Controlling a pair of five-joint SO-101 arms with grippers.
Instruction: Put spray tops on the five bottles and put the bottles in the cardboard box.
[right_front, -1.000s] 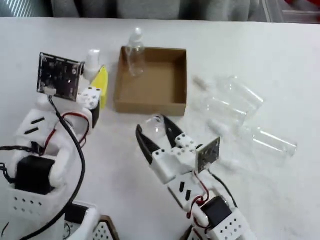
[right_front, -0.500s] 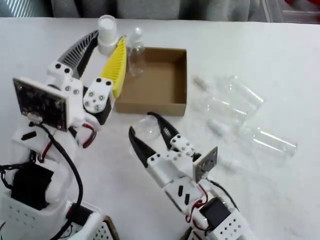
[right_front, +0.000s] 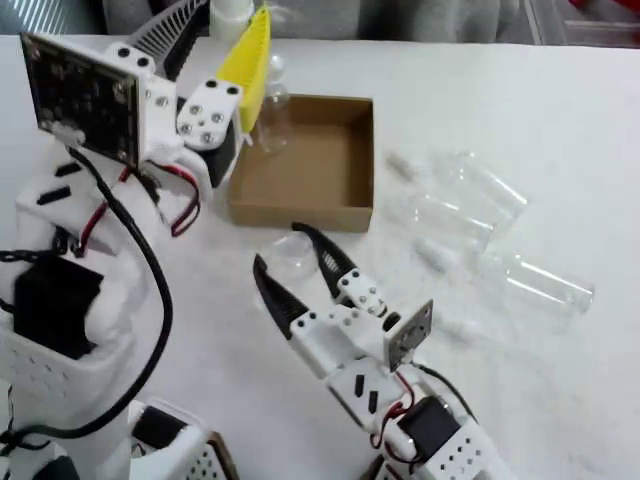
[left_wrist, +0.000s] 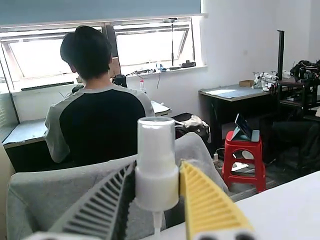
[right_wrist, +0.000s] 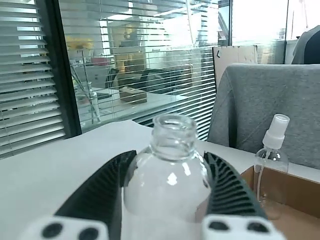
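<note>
The uncapped bottle (right_wrist: 166, 175) sits just in front of the cardboard box (right_front: 300, 208), clasped at its body between the right gripper's (right_front: 278, 250) half-spread jaws. The left gripper (left_wrist: 157, 187) pinches a white spray top (left_wrist: 156, 145) tight, aloft near the box's far-left corner. One capped bottle (right_front: 270, 108) stands in the box, so by my judgement one of five is done, a second awaits capping, and three bare bottles (right_front: 470, 215) remain, lying aside.

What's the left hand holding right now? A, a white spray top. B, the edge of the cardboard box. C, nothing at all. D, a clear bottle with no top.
A: in the left wrist view a white spray top is clamped in the left hand, between its grey and yellow fingers; the topless bottle sits in the right hand.
</note>
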